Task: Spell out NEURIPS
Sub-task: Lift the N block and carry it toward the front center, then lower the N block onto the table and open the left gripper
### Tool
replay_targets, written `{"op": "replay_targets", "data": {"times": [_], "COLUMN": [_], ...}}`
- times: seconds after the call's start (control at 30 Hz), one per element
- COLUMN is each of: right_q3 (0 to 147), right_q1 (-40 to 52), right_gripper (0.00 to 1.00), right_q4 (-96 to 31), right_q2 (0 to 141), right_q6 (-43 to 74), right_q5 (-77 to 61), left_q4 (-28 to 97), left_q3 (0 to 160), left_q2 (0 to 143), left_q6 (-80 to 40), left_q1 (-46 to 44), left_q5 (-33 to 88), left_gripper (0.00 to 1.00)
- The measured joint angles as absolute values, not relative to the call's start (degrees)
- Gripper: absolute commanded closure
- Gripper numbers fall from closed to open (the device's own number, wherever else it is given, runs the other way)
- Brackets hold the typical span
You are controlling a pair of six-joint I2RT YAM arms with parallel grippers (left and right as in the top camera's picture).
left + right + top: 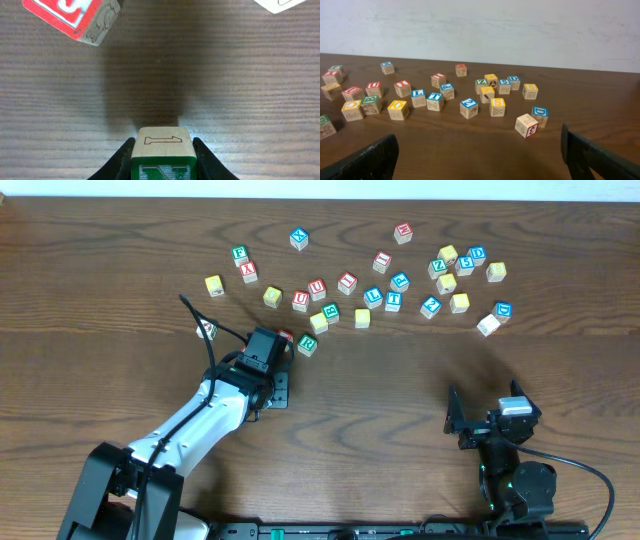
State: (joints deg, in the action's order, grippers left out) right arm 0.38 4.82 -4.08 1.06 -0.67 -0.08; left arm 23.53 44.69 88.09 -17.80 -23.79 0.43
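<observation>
One cube of the seven is in hand: the green N cube [162,169] sits clamped between the two fingers of the left gripper [162,145], green lettered face turned toward the wrist camera and a plain wooden face with an outlined figure 1 beyond it. Whether it rests on the wood or hangs just clear of it cannot be told. Near it in the left wrist view lie a red cube [70,17], tilted across the upper left corner, and the edge of a pale cube [280,4] at the upper right, both apart from the held one. The other lettered cubes [393,301] are scattered across the far half of the table [380,410], among them a yellow S cube [497,106] on the right. The right gripper [479,137] hangs near the front edge, fingers wide apart with nothing between them, well apart from any cube. N opens the word, so this placement likely sets the line: it should go at one end of the bare strip in front of the scatter, leaving room for six more beside it. Doing it well means turning the N face readable, lowering the cube flat, parting the fingers only once it bears on the wood, and lifting straight off so the neighbours are not nudged.
</observation>
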Motion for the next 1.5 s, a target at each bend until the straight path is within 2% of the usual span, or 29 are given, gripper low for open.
{"op": "replay_targets", "data": {"times": [1.27, 1.4, 1.5], "right_q3": [0.38, 0.38, 0.38], "right_q1": [4.82, 4.82, 4.82], "right_gripper": [0.01, 0.01, 0.01], "right_q4": [-4.05, -4.05, -4.05], "right_q2": [1.06, 1.06, 1.06], "right_q6": [-0.67, -0.67, -0.67], "right_q5": [-0.08, -0.08, -0.08], "left_q4": [19.03, 18.96, 18.92], "left_q3": [44.75, 44.75, 44.75], "left_q2": [92.86, 92.9, 93.43], "left_q6": [-17.8, -17.8, -17.85], "left_q1": [-23.86, -23.86, -23.86], "left_q5": [-0.38, -0.38, -0.34], "left_gripper": [0.92, 0.62, 0.55]}}
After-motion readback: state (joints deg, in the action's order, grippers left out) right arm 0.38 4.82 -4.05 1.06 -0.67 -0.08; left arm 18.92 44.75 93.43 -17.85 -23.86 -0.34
